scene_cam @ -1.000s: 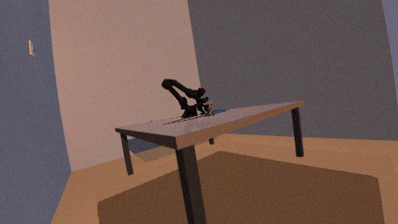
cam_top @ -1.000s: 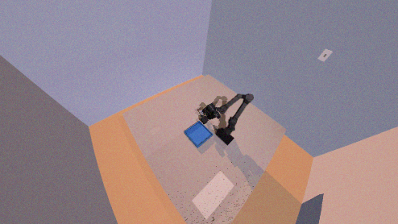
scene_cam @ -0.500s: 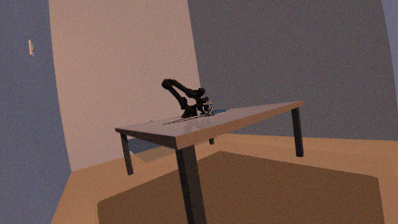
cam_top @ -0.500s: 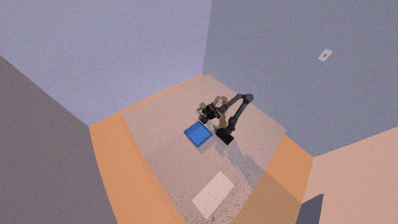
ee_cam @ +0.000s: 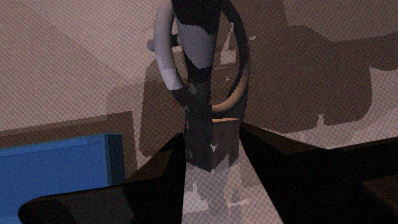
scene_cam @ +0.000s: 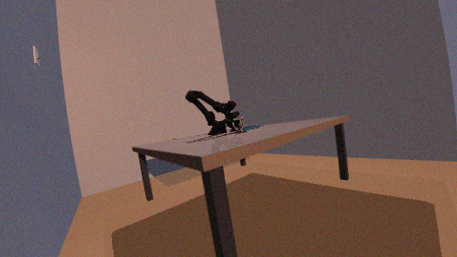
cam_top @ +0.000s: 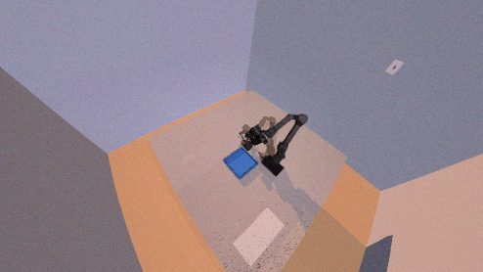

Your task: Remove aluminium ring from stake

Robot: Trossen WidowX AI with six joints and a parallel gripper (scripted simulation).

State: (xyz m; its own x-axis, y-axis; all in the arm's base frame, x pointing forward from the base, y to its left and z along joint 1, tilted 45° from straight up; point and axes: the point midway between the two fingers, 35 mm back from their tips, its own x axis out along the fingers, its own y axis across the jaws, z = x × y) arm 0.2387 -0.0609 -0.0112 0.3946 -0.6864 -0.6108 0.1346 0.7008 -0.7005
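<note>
Wrist view: the ring (ee_cam: 162,47) is seen around the dark upright of the stake (ee_cam: 198,47); it has not been taken off, and it is not in the blue tray (cam_top: 241,162) (scene_cam: 252,128) (ee_cam: 55,175).
Gripper (cam_top: 247,142) (scene_cam: 238,121) (ee_cam: 210,133): its fingers are parted to a little under half of their range; they are closed on the blocky tab (ee_cam: 225,142), which is held between them at the ring's near side.
Ring's surface: pale grey is shown on one side; the other side is mostly in shade, with a warm orange tint along the lower curve.
Cross-bar: too little of it can be made out for its exact lie against the ring to be told.
Tray: it is set near the gripper, apart from the ring; its inside is seen as plain blue in the top view.
Arm (cam_top: 292,139) (scene_cam: 200,106): it is bent high at the elbow; the wrist is brought down low over the table (cam_top: 196,147) (scene_cam: 222,148), beside the tray.
Base (cam_top: 272,166) (scene_cam: 216,129): it is stood on the table; the tray is placed near it.
Exterior view: the ring is too small to be judged there.
</note>
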